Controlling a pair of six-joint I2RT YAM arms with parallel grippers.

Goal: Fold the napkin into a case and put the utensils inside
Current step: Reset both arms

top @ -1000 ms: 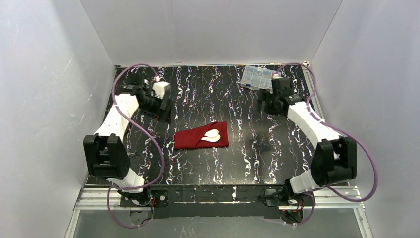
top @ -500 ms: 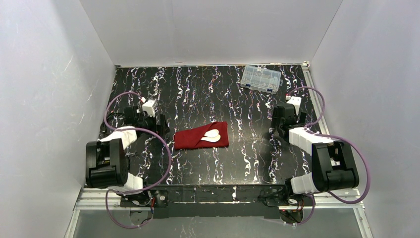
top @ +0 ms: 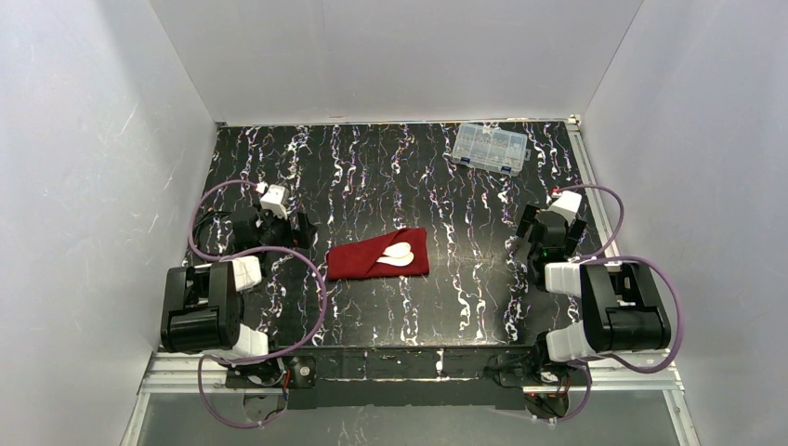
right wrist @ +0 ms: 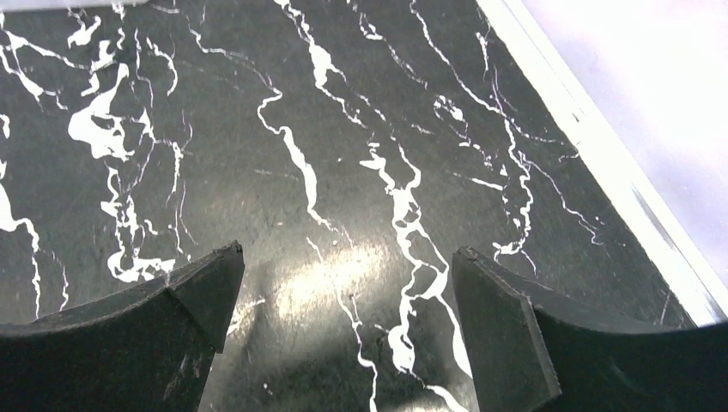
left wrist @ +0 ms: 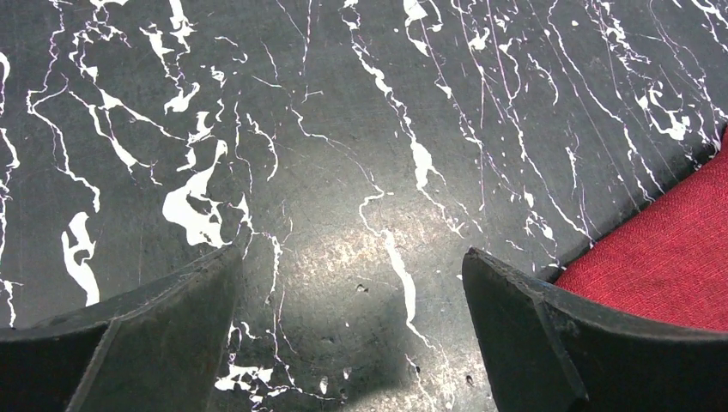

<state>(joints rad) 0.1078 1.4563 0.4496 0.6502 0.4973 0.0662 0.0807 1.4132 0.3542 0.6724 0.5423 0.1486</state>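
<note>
Lying near the middle of the tabletop [top: 390,167] in the top view, the case [top: 358,262] is a folded red oblong with the rounded white heads of the utensils [top: 398,254] showing on its right half. The left pincer [top: 272,230] and the right pincer [top: 550,232] sit well apart on either side of it, and a clear compartment box [top: 490,148] stands by the far edge. The left wrist view shows the left pincer [left wrist: 352,292] spread wide over bare tabletop [left wrist: 343,129], a red corner of the case [left wrist: 670,249] just beside its right finger. The right wrist view shows the right pincer [right wrist: 343,300] equally spread and pinching nothing, above bare tabletop [right wrist: 257,172] near the right rim.
</note>
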